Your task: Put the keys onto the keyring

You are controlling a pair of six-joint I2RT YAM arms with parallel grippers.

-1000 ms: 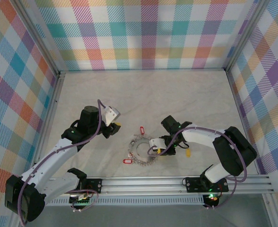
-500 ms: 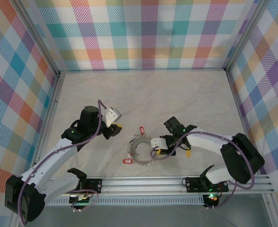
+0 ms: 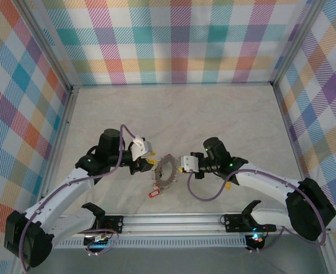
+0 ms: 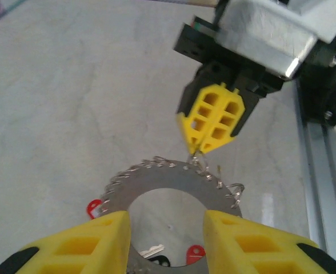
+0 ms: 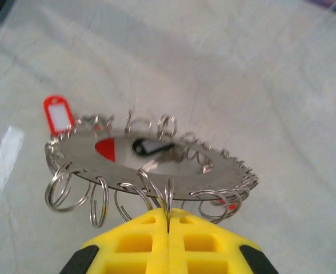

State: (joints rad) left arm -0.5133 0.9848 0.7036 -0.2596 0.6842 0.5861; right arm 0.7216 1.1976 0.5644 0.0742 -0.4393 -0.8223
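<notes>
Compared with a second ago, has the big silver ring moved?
Yes. The keyring has shifted away from the metal rail at the table's near edge, with the right gripper shut on it.

I can't read any writing, number or brand mark on anything here. The only likely spot is the red tag (image 5: 56,116) at the edge of my keyring (image 5: 79,155). Its white paper window looks blank, though my right wrist view is a little soft.
</notes>
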